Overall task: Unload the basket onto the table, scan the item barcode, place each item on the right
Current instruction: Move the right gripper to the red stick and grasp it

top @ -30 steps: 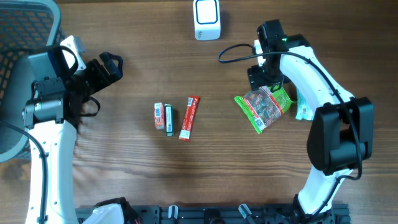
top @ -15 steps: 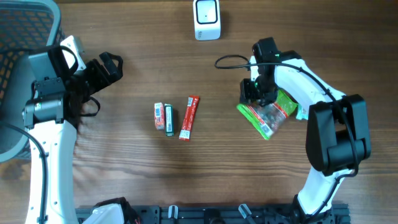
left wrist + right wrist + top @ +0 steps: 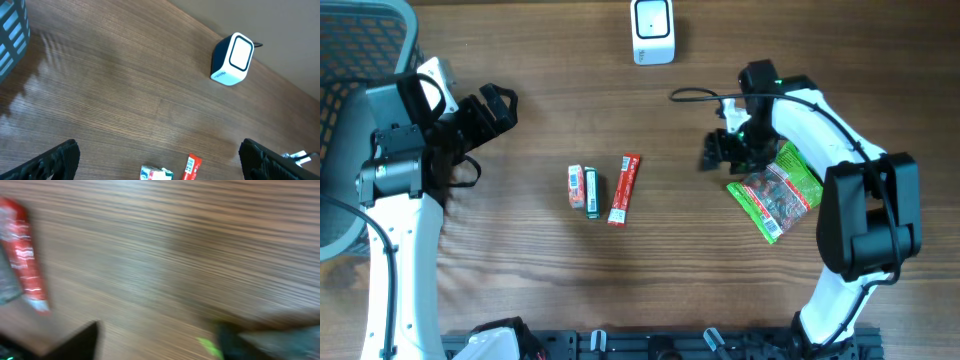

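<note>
Two things to mind. With the right gripper point(image 3: 713, 152) spread and, through the blur, seemingly empty just beside the green snack bag point(image 3: 775, 190) on the tabletop point(image 3: 670, 270), choose one item, perhaps the red stick point(image 3: 624, 189); pinch clear of its barcode, then turn that face toward the scanner point(image 3: 653, 30). Idle left gripper point(image 3: 498, 105) wide open, empty, well away.

Wooden counter point(image 3: 520, 270), brown grain, surface intact. Plastic basket point(image 3: 360, 50) at the far left corner, partly out of frame. Red stick pack point(image 3: 624, 189) lies flat mid-counter. Just left of it, two small packs side by side: one orange-white point(image 3: 576, 187), one green-white point(image 3: 591, 193), touching or nearly so. Black rail point(image 3: 650, 343) along the near edge.
</note>
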